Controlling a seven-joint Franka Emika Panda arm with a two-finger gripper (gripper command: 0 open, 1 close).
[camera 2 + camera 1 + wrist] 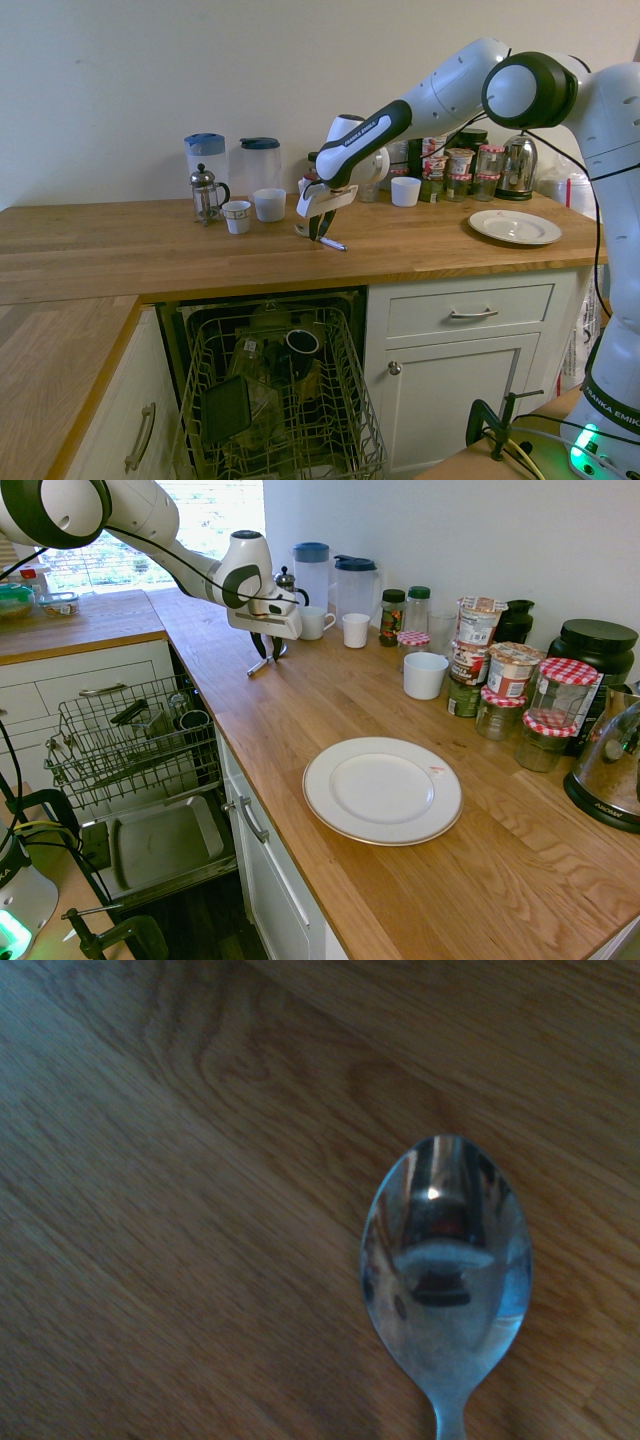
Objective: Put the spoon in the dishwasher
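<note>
I see the white arm's two-finger gripper (321, 232) down around the small shiny silver spoon (331, 243) on the oak worktop (150, 250), fingers narrowed, above the open dishwasher's grey wire rack (280, 400); I cannot tell if it grips.

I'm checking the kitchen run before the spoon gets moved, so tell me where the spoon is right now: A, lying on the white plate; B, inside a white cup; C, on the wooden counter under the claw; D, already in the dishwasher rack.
C: the spoon lies on the wooden counter directly under the claw, well away from the plate and above the open dishwasher.
</note>
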